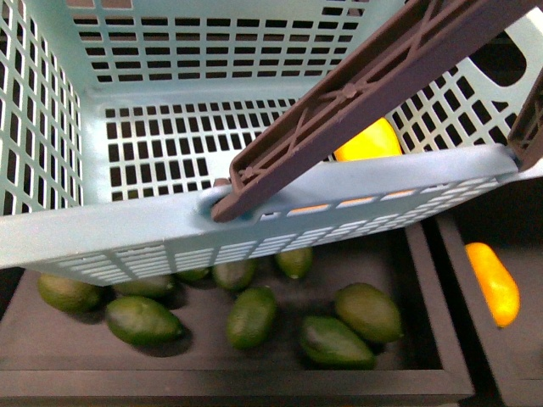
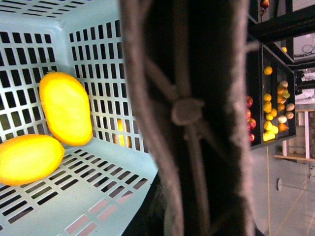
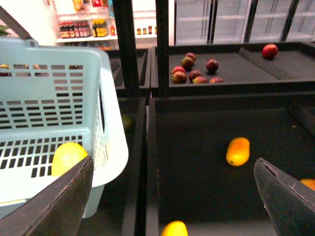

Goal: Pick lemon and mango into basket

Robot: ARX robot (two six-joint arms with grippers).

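The teal basket [image 1: 254, 229] hangs close in front of me over the trays, and its grey-brown handle [image 1: 365, 93] slants across it. My left gripper [image 2: 189, 211] is shut on that handle [image 2: 187, 113], which hides its fingers. Inside lie a kidney-shaped yellow-orange mango [image 2: 66, 108] and an oval yellow fruit [image 2: 29, 158] that looks like the lemon; they touch. One yellow fruit [image 1: 369, 140] shows through the basket wall. My right gripper [image 3: 172, 196] stands open beside the basket [image 3: 49, 123], above a black tray, with nothing between its fingers.
A black tray [image 1: 424, 365] under the basket holds several dark green fruits [image 1: 140, 320]. The tray to the right holds another mango [image 1: 494, 282], seen as the orange mango [image 3: 237, 151], and a yellow fruit [image 3: 173, 229]. Reddish fruits [image 3: 194, 71] lie in a farther tray.
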